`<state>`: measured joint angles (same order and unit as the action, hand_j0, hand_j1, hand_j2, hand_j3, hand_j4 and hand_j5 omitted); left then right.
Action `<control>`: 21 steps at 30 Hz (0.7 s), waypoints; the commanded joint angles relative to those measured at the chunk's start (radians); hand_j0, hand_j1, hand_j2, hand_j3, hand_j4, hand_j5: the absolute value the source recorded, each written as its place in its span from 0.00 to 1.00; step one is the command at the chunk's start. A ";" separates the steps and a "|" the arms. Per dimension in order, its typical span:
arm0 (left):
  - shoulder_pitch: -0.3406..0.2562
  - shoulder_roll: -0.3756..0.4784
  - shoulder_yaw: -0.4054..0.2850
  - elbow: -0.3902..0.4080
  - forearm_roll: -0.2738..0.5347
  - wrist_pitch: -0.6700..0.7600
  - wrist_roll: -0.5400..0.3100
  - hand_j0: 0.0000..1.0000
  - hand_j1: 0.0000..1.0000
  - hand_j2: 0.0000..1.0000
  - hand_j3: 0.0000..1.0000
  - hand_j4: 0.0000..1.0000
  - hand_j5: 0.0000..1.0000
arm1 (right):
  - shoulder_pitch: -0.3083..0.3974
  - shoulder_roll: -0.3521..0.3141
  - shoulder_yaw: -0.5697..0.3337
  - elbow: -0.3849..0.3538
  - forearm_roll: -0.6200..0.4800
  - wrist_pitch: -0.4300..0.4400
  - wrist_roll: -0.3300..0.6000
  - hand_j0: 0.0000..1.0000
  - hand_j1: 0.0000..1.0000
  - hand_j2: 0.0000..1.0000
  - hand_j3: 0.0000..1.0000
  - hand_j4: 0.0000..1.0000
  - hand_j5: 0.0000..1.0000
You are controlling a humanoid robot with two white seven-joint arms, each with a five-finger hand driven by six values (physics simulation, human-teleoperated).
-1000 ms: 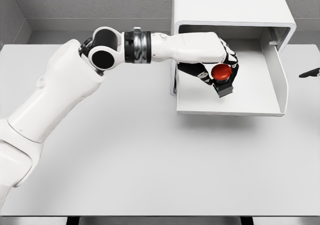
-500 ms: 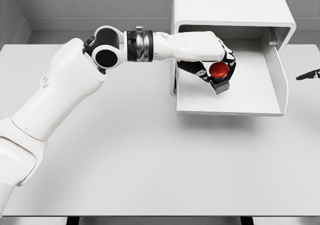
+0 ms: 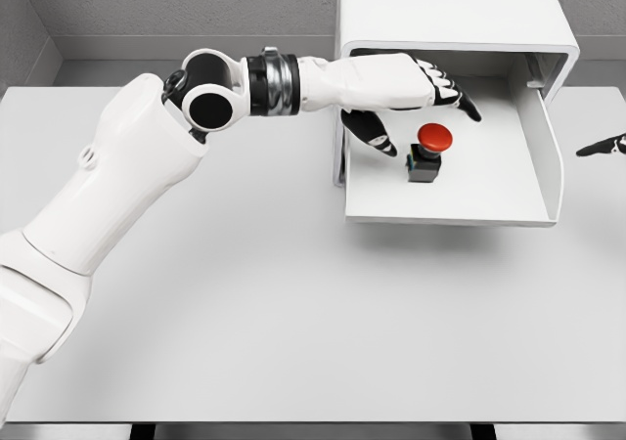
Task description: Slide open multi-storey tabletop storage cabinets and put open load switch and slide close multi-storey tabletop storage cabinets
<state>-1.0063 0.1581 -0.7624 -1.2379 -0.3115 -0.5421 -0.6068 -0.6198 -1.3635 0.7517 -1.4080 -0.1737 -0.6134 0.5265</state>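
left hand (image 3: pixel 416 103) spread, holds nothing, above drawer (image 3: pixel 489 191) | load switch (image 3: pixel 427 151) stands in drawer | risk: retreating fingers knock switch over | right hand (image 3: pixel 604 147) at edge, state unclear

The pulled-out drawer (image 3: pixel 489 181) is open from above, with bare floor right of the load switch (image 3: pixel 427 151). The left hand (image 3: pixel 416 98) hovers over its left part; the cabinet (image 3: pixel 450 15) roofs its rear.

A single head camera looks steeply down from fairly near over the white table (image 3: pixel 293 303).
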 commanded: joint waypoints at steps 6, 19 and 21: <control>-0.003 0.080 -0.003 -0.133 0.147 0.005 -0.004 1.00 1.00 1.00 1.00 1.00 1.00 | -0.001 -0.003 -0.002 -0.005 -0.006 0.002 0.000 1.00 1.00 1.00 1.00 1.00 1.00; 0.005 0.775 -0.002 -0.525 0.655 0.005 -0.004 1.00 1.00 1.00 1.00 1.00 1.00 | -0.003 -0.022 -0.078 -0.078 -0.012 0.002 -0.028 1.00 1.00 1.00 1.00 1.00 1.00; 0.002 0.775 -0.002 -0.525 0.657 0.005 -0.004 1.00 1.00 1.00 1.00 1.00 1.00 | -0.003 -0.029 -0.078 -0.112 -0.012 0.002 -0.071 1.00 1.00 1.00 1.00 1.00 1.00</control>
<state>-1.0048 0.9008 -0.7659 -1.7515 0.3189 -0.5397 -0.6114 -0.6228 -1.3862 0.6829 -1.4924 -0.1786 -0.6133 0.4807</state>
